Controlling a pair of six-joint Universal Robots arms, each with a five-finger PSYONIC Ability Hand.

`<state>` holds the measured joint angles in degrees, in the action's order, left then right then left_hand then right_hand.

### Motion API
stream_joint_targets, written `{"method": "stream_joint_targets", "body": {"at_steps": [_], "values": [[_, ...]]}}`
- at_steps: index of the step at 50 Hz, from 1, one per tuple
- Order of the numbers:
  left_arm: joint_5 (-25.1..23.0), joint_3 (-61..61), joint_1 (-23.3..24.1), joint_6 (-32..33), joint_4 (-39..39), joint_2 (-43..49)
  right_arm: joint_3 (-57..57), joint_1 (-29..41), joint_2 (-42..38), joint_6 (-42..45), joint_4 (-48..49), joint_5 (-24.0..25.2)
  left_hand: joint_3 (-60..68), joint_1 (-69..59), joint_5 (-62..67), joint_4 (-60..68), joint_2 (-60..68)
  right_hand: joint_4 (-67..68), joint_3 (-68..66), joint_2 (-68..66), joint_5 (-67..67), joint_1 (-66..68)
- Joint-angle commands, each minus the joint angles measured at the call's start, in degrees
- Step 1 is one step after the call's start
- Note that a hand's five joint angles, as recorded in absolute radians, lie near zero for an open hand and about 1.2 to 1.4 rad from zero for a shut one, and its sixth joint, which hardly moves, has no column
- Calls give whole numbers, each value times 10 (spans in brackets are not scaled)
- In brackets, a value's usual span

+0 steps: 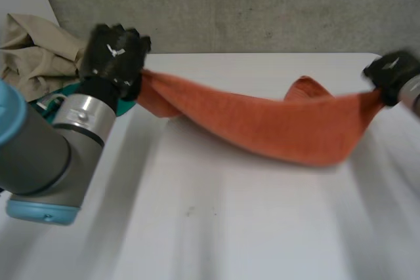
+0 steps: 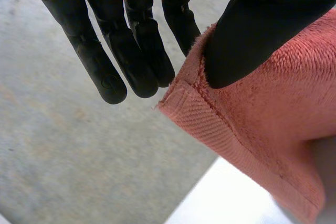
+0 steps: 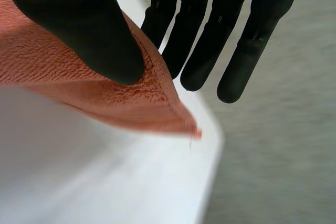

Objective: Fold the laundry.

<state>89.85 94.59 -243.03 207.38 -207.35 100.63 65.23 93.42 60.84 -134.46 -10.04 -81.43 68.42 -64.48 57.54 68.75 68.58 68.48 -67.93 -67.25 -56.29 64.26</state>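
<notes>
Pinching opposite corners, left hand [image 1: 115,54] and right hand [image 1: 392,73] hold the orange towel [image 1: 282,126].

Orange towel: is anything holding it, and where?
The left robot hand pinches a corner of the orange towel; the right robot hand, a corner at its other end.

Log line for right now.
left hand: pinches towel corner | right hand: pinches other corner | towel: stretched between them, middle sagging

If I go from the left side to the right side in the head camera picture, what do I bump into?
beige cloth → left hand → orange towel stretched between the hands → right hand
</notes>
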Motion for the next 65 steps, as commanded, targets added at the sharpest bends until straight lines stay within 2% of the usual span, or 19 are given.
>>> {"method": "stream_joint_targets", "body": {"at_steps": [1,5,12,16,19,24,28,31,32,35,36,37,40,42,47,53,58,65], "values": [[0,-27,-28,-1,57,-92,-4,-53,184,2,-93,-1,116,-155,125,112,114,115,-121,-128,-137,157],[-1,-42,-34,-2,103,-133,3,-83,258,12,-162,9,116,-155,125,112,114,115,-121,-128,-137,157],[-13,-49,-37,-1,180,-140,47,-81,264,24,-200,36,116,-155,125,112,114,115,-121,-128,-137,157],[-36,-53,-37,0,201,-72,72,-55,231,34,-194,38,116,-155,125,112,114,115,-121,-128,-137,157],[-43,-78,-38,9,202,5,67,-20,164,44,-185,29,116,-155,125,112,114,115,-121,-128,-137,157],[-40,-164,-38,50,199,135,36,7,79,45,-144,-9,116,-155,125,112,114,115,-121,-128,-137,157],[-35,-286,-32,108,195,228,-22,21,10,44,-49,-44,116,-155,125,112,114,115,-121,-128,-137,157],[-28,-410,-32,144,165,286,-81,30,-26,43,54,-65,116,-155,125,112,114,115,-121,-128,-137,157],[-28,-438,-32,150,151,296,-110,33,-37,42,118,-72,116,-155,125,112,114,115,-121,-128,-137,157],[-23,-534,-33,154,53,317,-141,36,-43,39,228,-71,116,-155,125,112,114,115,-121,-128,-137,157],[-21,-550,-32,155,25,317,-154,39,-42,32,306,-73,116,-155,125,112,114,115,-121,-128,-137,157],[-13,-573,-36,155,-27,316,-158,40,-41,29,343,-74,116,-155,125,112,114,115,-121,-128,-137,157],[-4,-593,-37,152,-84,313,-161,47,-36,13,457,-70,116,-155,125,112,114,115,-121,-128,-137,157],[1,-595,-37,146,-103,307,-163,48,-31,5,481,-70,116,-155,125,112,114,115,-121,-128,-137,157],[18,-572,-42,109,-84,301,-155,47,-21,-29,477,-65,116,-155,125,112,114,115,-121,-128,-137,157],[12,-435,-66,62,-61,273,-78,47,-15,-48,429,-48,116,-155,125,112,114,115,-121,-128,-137,157],[-6,-324,-65,57,-64,268,10,43,-21,-48,415,-27,116,-155,125,112,114,115,-121,-128,-137,157],[-22,-202,-64,57,-61,279,78,40,-66,-47,379,-23,116,-155,125,112,114,115,-121,-128,-137,157]]}}
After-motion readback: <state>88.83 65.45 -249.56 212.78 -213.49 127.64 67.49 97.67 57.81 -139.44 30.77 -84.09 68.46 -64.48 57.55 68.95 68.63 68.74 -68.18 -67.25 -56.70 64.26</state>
